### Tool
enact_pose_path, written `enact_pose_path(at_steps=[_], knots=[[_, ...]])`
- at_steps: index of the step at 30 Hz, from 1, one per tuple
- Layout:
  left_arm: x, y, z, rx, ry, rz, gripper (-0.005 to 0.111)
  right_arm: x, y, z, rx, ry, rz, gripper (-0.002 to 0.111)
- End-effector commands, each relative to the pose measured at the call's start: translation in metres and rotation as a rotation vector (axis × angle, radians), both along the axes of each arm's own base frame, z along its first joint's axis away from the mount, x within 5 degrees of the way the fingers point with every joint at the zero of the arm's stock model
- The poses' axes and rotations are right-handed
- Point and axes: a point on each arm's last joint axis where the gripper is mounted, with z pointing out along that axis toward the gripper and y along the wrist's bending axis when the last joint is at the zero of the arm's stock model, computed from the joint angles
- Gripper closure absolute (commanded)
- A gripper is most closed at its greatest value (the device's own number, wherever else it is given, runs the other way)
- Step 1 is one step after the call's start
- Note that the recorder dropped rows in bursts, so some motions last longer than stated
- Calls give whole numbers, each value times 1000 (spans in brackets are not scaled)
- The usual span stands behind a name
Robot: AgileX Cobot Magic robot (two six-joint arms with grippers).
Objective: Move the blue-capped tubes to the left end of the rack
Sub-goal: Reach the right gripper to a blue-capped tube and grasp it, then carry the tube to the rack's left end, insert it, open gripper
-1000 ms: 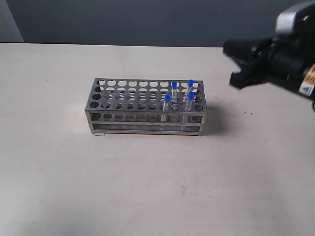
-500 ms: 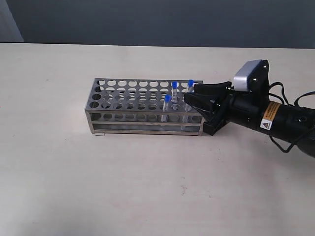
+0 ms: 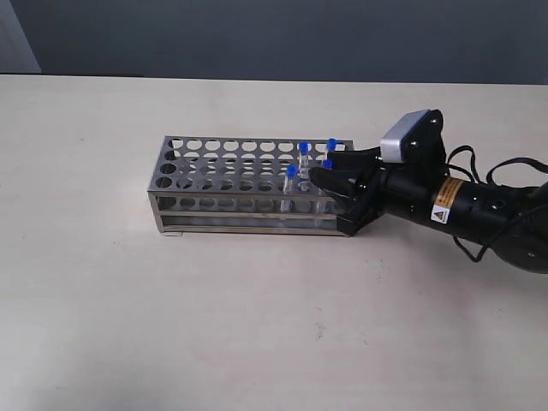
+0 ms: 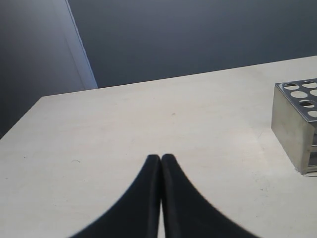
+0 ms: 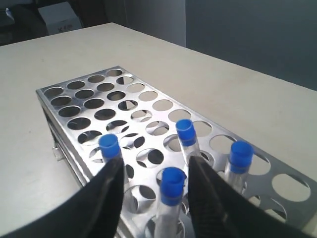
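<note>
The shiny metal rack stands in the middle of the table. Four blue-capped tubes stand upright at its right end: two in back and two in front. My right gripper is open, its fingers straddling the front right tube without touching it. The other caps lie outside the fingers. My left gripper is shut and empty; it is out of the exterior view.
The rack's holes to the left of the tubes hold nothing. The right arm with its cable lies low over the table to the right of the rack. The white box shape beyond the rack is part of the left arm.
The right arm came down from the upper right and moved left to the rack's right end. Its open fingers now flank the front right tube. The tubes and rack have not moved.
</note>
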Motion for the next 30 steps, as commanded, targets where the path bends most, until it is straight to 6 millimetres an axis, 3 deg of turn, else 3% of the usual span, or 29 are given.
enact_pose_path(at_steps=[1,7,13,17,20,25,30], knots=[[0,-1,2,0,-11,-10,106,9,4,-7,-7,3,-10,67],[0,-1,2,0,-11,-10,106,12,7,-13,-35,20,-12,70],[0,-1,2,0,-11,-10,106,12,7,-12,-21,26,-11,107],[0,-1,2,0,-11,-10,106,11,8,-2,-7,18,-2,109],[0,-1,2,0,-11,-10,106,10,7,20,-9,-25,-11,109],[0,-1,2,0,-11,-10,106,12,5,78,10,-106,-34,109],[0,-1,2,0,-11,-10,106,13,25,137,38,-200,17,109]])
